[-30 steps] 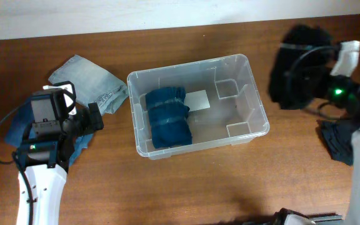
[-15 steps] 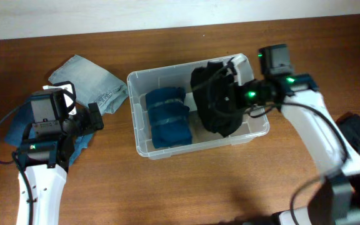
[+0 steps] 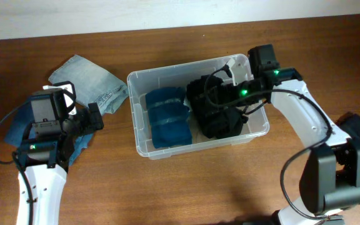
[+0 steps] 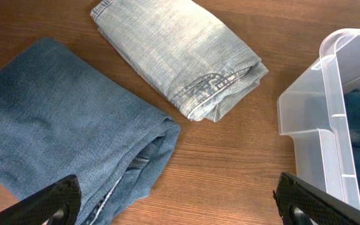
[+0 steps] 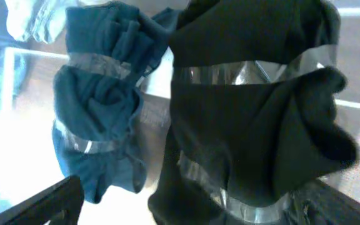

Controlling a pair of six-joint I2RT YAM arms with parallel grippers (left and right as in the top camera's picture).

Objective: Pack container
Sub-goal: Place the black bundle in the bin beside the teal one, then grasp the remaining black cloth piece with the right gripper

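Observation:
The container [image 3: 137, 82] is a clear plastic bin at the table's middle. Inside it a rolled blue garment [image 3: 167, 119] lies on the left, and a black banded bundle [image 3: 214, 119] lies beside it on the right. My right gripper [image 3: 233, 100] hangs over the black bundle; in the right wrist view the gripper [image 5: 186, 209] has its fingers spread wide, with the black bundle [image 5: 255, 106] and the blue roll [image 5: 99, 106] below. My left gripper [image 3: 95, 119] stands open over the edge of the darker blue jeans left of the bin, holding nothing.
Folded light jeans [image 3: 89, 81] lie at the back left, also in the left wrist view as light jeans [image 4: 180, 56]. Darker blue jeans [image 4: 55, 137] lie under my left arm. The bin's corner [image 4: 317, 112] is just right of my left gripper [image 4: 180, 206].
My right arm swung in from the far right with the black bundle and lowered it into the bin beside the blue roll. Its jaws have opened. The left arm has not moved.

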